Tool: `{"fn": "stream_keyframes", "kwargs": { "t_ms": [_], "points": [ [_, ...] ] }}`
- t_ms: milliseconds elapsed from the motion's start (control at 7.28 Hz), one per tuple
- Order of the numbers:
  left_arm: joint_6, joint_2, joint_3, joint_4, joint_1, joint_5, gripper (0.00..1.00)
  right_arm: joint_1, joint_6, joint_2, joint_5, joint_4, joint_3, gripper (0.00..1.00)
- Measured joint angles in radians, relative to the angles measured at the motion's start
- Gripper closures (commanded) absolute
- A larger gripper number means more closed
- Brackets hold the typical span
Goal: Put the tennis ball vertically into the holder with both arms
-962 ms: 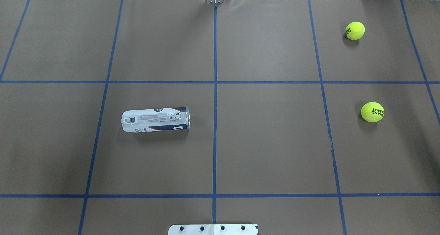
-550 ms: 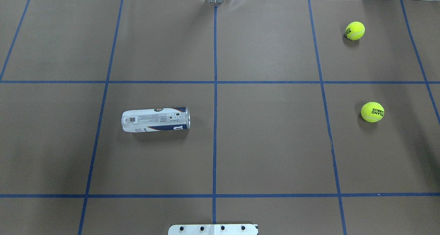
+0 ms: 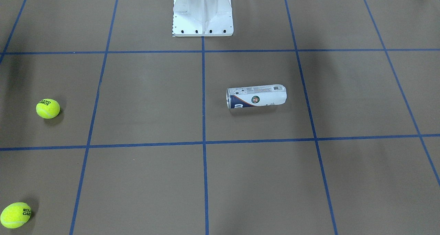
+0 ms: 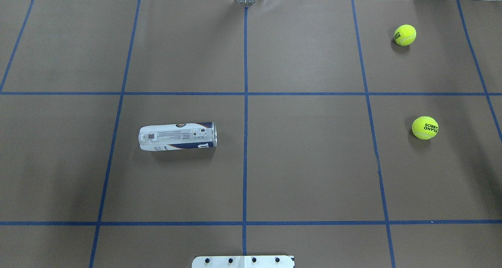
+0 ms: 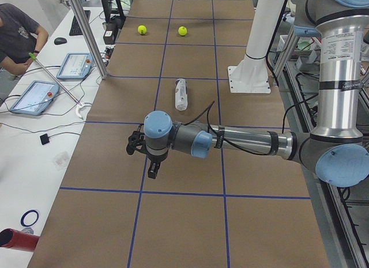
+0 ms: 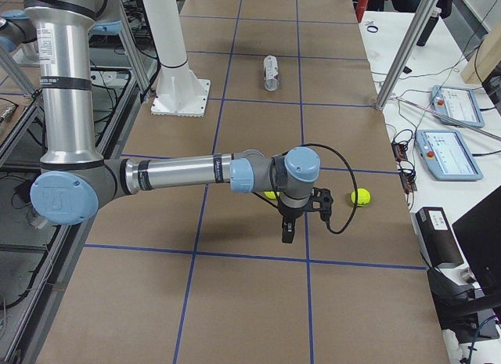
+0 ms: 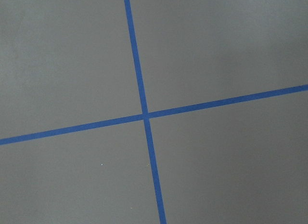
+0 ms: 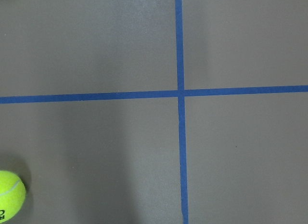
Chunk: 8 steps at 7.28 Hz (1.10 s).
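Observation:
The holder [image 4: 177,136], a white and navy can, lies on its side left of the table's middle, metal rim toward the centre line; it also shows in the front view [image 3: 256,97]. Two yellow tennis balls lie far right, one at the back [image 4: 405,35] and one nearer [image 4: 424,127]. Neither gripper shows in the overhead or front views. The left gripper [image 5: 152,170] hangs over the table's left end, far from the holder. The right gripper [image 6: 286,231] hangs over the right end, near the balls. Both are open. A ball's edge [image 8: 9,201] shows in the right wrist view.
The white pedestal base [image 3: 202,11] stands at the robot's edge of the table. Blue tape lines [image 4: 245,103] grid the brown table cover. A side table with tablets [image 5: 34,96] and a seated person [image 5: 17,31] lie beyond the table's far edge.

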Motion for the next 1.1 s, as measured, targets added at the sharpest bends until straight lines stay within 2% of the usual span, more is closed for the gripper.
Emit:
{"fn": "stream_keyframes", "kwargs": {
  "t_ms": [275,412,550,687,824,1099],
  "points": [
    [-0.002,-0.006,0.0,-0.004,0.015,-0.038,0.33,0.0,0.0,0.0,0.0,0.0,0.0,0.01],
    [-0.003,-0.022,0.0,-0.005,0.035,-0.041,0.21,0.0,0.001,0.0,0.0,-0.001,0.0,0.01],
    [0.001,-0.048,-0.003,-0.008,0.064,-0.041,0.21,0.0,0.001,0.0,0.001,-0.001,0.0,0.01],
    [0.006,-0.09,-0.005,-0.015,0.104,-0.039,0.39,0.0,0.001,0.0,0.003,-0.002,0.0,0.01],
    [0.006,-0.142,-0.006,-0.024,0.155,-0.037,0.36,0.0,0.001,0.0,0.012,-0.002,-0.001,0.01],
    [-0.011,-0.25,-0.018,-0.03,0.247,-0.034,0.2,0.0,0.001,0.0,0.033,-0.003,-0.003,0.01]
  ]
}}
